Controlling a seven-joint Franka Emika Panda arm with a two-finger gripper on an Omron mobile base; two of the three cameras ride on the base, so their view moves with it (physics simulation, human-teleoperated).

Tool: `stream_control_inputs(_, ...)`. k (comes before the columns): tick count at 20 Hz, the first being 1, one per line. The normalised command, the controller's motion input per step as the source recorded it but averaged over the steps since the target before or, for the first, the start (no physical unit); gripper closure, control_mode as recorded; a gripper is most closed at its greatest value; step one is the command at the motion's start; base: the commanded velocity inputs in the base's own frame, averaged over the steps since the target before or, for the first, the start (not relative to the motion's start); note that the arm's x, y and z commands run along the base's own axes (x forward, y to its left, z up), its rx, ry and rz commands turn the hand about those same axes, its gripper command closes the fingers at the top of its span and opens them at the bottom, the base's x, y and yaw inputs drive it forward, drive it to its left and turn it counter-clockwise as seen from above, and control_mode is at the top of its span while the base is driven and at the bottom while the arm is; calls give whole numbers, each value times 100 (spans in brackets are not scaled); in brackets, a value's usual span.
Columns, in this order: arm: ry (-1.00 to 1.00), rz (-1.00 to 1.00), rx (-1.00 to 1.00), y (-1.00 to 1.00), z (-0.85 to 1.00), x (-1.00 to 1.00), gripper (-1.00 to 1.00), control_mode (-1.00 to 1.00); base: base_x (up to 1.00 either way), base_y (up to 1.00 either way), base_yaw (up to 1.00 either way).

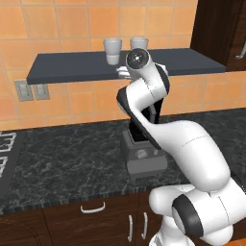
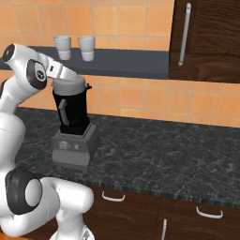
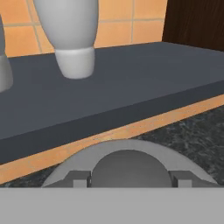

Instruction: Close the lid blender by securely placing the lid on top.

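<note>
We are looking across a dark marbled tabletop (image 2: 154, 140) in a tiled kitchen, where the blender (image 2: 72, 126) is standing upright on its boxy grey base, its round dial facing the front edge. In the right base view the black jar is rising from that base with its grey handle on the side towards us. The lid (image 2: 69, 86) is sitting at the mouth of the jar, a pale grey disc across the top rim, though we cannot tell whether it is fully seated.

The white arm is reaching over the blender from the left of that view, and its hand (image 2: 70, 77) is pressing down right at the lid. In the hand view the two fingers (image 3: 78, 178) are standing either side of the lid's raised centre knob (image 3: 130, 168), closed in against it, so we are reading the hand as gripping the lid by that knob. The lid's flat rim is spreading out around the knob beneath the fingers.

Behind the blender a dark grey shelf (image 2: 131, 61) is running along the orange tiled wall, and two white cups (image 2: 75, 47) are standing on it side by side. A dark wooden cabinet (image 2: 206, 37) is hanging to the right of the shelf.
</note>
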Motion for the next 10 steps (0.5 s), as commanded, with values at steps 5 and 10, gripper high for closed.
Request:
stream_control_inputs(5,0,0,0,1,-2,-1,100,-100,0,0,0)
stream_control_inputs(10,0,0,0,15,0,-2,-100,-100,0,0,0)
